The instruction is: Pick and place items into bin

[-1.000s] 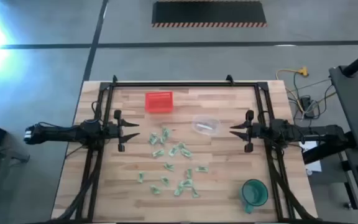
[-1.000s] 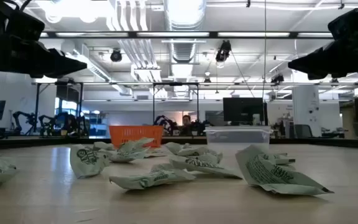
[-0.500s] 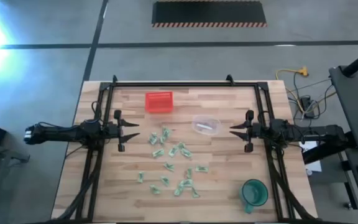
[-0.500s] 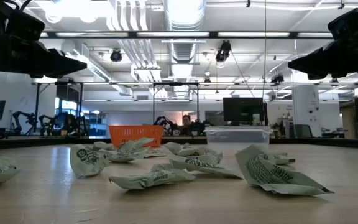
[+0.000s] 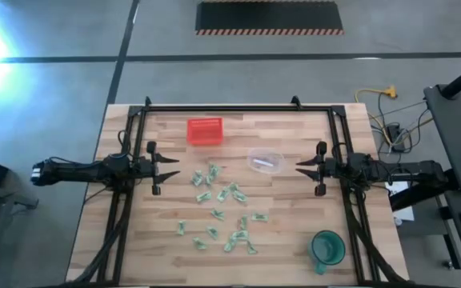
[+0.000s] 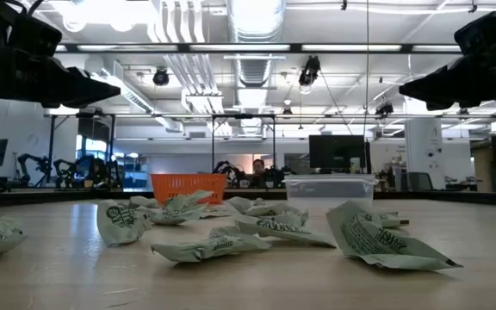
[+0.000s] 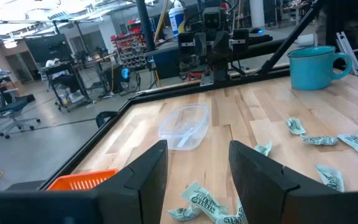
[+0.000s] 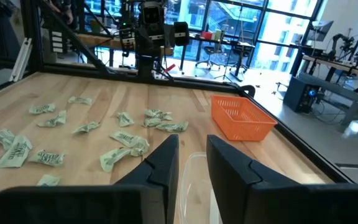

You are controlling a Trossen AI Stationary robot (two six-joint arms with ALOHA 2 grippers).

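Green wrapped items point(image 5: 224, 210) lie scattered mid-table between the left gripper point(image 5: 172, 167) and right gripper point(image 5: 301, 167), both open, empty, apart from them; the red bin point(image 5: 205, 130) sits at the far side; wrapper print is unreadable

Dark print visible on the pale green wrappers point(image 6: 386, 241) in the lower part of the low view. Too small to read. No other legible text anywhere.
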